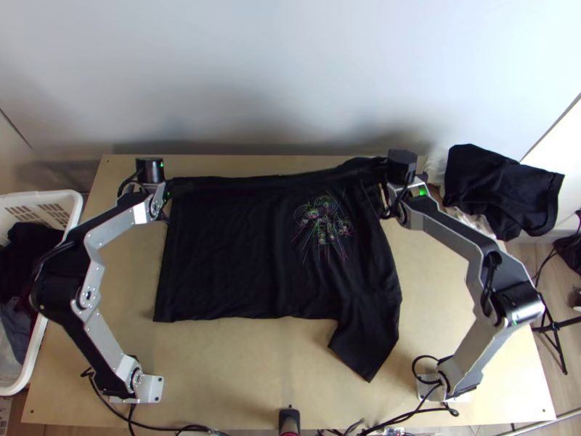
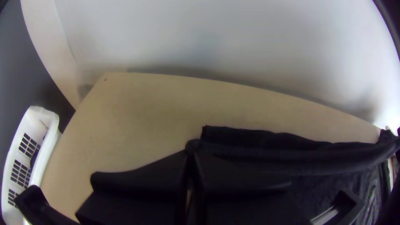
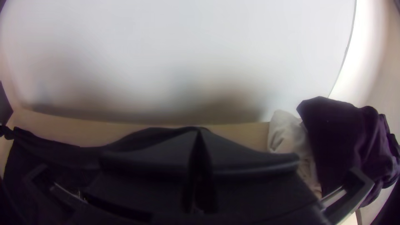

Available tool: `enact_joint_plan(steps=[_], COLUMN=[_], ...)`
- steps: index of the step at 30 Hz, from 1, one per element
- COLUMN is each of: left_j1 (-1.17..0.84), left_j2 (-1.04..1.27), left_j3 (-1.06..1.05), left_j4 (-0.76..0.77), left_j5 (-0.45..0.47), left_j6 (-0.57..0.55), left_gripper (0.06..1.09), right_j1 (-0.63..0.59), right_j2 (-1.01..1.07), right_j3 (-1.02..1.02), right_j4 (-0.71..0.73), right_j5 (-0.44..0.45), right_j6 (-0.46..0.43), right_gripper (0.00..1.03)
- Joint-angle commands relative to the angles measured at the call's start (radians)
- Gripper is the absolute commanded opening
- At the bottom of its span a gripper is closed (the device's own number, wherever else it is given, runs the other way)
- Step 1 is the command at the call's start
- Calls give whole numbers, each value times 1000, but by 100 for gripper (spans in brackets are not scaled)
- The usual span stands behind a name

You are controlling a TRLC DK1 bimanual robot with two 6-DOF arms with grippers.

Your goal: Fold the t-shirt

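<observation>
T-shirt (image 1: 225, 254), black, one: spread across the middle of the table (image 1: 247, 378), hem end towards the left arm, coloured print (image 1: 323, 225) uppermost; far edge narrowly doubled or rumpled; whether a fold is already made, cannot be told. Sleeve (image 1: 367, 338), one visible: slanting towards the near edge, liable to jut from the bundle if the body is folded without it. Left gripper (image 2: 191, 152): fingers together, pinching cloth at the far hem corner; a shallow bite could slip and drop that corner. Right gripper (image 3: 199, 133): fingertips closed, apparently on the bunched far edge near the shoulder; depth of bite untold, black on black. Probable next step, bringing the far edge over nearwards: should one arm lead, the fold would skew; slack between grips could sag and crease; too low a carry could drag the under layer. Dark garment (image 1: 501, 189), heaped on pale cloth (image 3: 287, 133) beyond the right arm: a snag risk should that arm swing outward. White basket (image 1: 51, 195), beside the table's left edge: lesser hazard.
</observation>
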Motion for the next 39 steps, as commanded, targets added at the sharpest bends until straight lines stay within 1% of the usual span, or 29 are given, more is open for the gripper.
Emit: enact_joint_plan(steps=[1,9,15,22,23,24,25,26,27,28,29,30,31,34,36,39], left_j1=[-14,-17,-19,-19,-19,-19,-19,-19,-16,-11,-8,-5,-3,6,13,27], left_j2=[-98,-193,-254,-330,-336,-340,-345,-349,-356,-365,-376,-383,-394,-445,-500,-589], left_j3=[-125,-219,-259,-329,-340,-351,-355,-355,-355,-355,-355,-355,-355,-378,-395,-403], left_j4=[1,19,18,7,7,5,-5,-21,-42,-67,-90,-110,-134,-151,-153,-197], left_j5=[6,9,12,26,28,32,37,46,61,83,92,95,110,138,149,190], left_j6=[0,9,11,12,14,15,15,17,17,18,17,15,17,20,20,25], left_gripper=[9,9,9,9,9,10,12,20,32,51,76,96,104,104,104,104], right_j1=[33,70,98,116,131,142,148,153,156,156,156,156,156,161,159,147], right_j2=[-100,-171,-246,-303,-304,-309,-313,-323,-332,-338,-349,-361,-376,-433,-476,-559], right_j3=[-109,-183,-240,-301,-307,-316,-327,-335,-344,-346,-344,-343,-341,-344,-344,-353], right_j4=[-27,-121,-193,-204,-205,-204,-202,-204,-208,-212,-221,-225,-230,-261,-294,-357], right_j5=[-1,-7,-38,-60,-60,-60,-60,-60,-60,-60,-60,-60,-60,-61,-61,-61], right_j6=[-12,-44,-44,-41,-44,-43,-38,-38,-39,-41,-41,-41,-39,-36,-4,76], right_gripper=[3,3,3,3,4,12,37,67,86,91,94,98,99,99,99,99])
